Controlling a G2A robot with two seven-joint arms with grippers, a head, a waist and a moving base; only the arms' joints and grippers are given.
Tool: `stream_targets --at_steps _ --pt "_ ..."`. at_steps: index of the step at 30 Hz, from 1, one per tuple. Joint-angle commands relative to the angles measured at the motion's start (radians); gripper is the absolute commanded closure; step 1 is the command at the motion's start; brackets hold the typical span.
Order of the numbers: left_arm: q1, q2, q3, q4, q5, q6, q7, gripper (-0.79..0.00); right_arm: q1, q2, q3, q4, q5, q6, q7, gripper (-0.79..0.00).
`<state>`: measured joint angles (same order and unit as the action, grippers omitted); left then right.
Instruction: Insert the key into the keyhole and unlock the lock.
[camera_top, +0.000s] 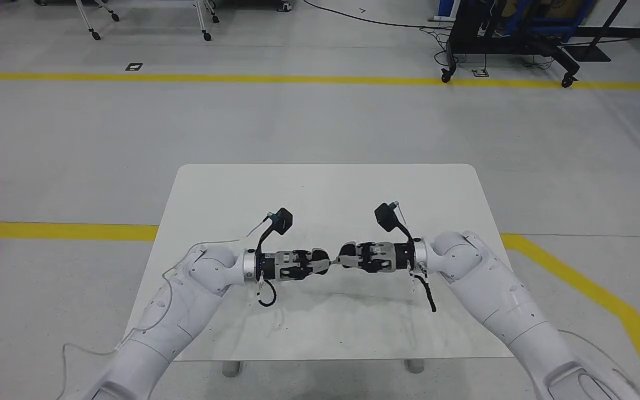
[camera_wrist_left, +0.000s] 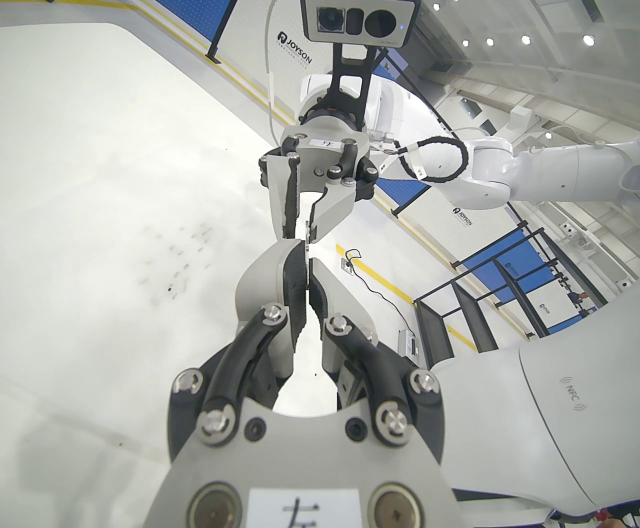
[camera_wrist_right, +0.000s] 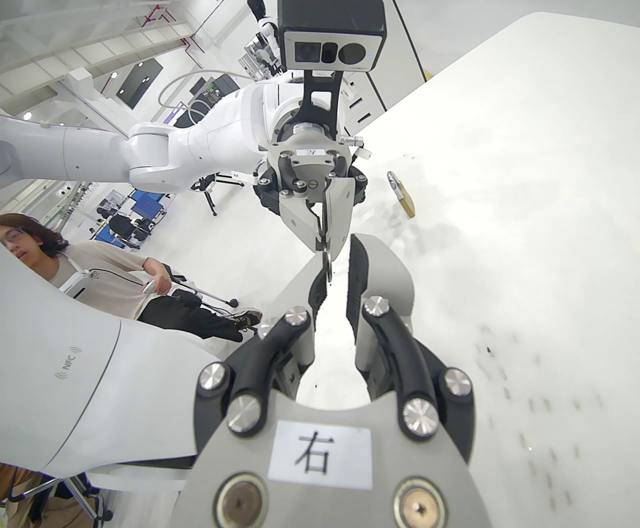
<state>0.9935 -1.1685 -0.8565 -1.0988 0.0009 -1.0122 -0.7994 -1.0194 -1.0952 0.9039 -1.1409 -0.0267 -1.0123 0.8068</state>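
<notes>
Brass padlock (camera_wrist_right: 401, 194) lying on the table (camera_top: 330, 190), well apart from both grippers, and nothing is holding it, note that. Up in the air your left gripper (camera_wrist_left: 306, 260) is clamped on the thin metal key (camera_wrist_left: 306, 234), tip to tip with the right gripper (camera_wrist_right: 340, 257), whose fingers stand apart either side of the key's free end. Here's the risk: this looks like a handover, and that key is thin. If the left lets go before the right has pinched squarely, the key drops or twists off-line. And an unheld lock may skid when you push the key in.
</notes>
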Motion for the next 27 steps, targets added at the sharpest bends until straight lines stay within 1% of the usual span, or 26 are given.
stream_targets --at_steps 1,13,14,15,20,23,27 --pt "-0.001 0.001 0.003 0.0 -0.002 0.0 0.0 0.0 -0.001 0.002 -0.002 -0.005 -0.002 0.0 0.0 0.0" --pt "-0.006 0.005 0.013 -0.004 0.02 0.0 0.03 0.0 -0.001 0.011 -0.02 -0.016 0.013 0.0 -0.001 0.0" --pt "-0.005 0.005 0.014 -0.006 0.017 0.0 0.031 -0.379 -0.001 0.011 -0.02 -0.016 0.016 0.0 -0.004 0.0" --pt "-0.005 0.006 0.014 -0.008 0.013 0.0 0.033 -0.785 -0.002 0.012 -0.02 -0.016 0.02 0.0 -0.009 0.0" --pt "0.002 0.011 -0.001 -0.023 0.0 0.0 0.07 -0.785 -0.008 0.016 -0.012 -0.014 0.035 0.0 -0.034 0.0" --pt "0.018 0.016 -0.043 -0.033 -0.014 0.0 0.154 -0.785 -0.016 0.02 0.005 -0.016 0.046 0.0 -0.064 0.0" --pt "0.071 0.034 -0.12 -0.103 0.017 0.0 0.245 -0.785 -0.049 0.03 0.046 -0.032 0.071 0.0 -0.111 0.0"
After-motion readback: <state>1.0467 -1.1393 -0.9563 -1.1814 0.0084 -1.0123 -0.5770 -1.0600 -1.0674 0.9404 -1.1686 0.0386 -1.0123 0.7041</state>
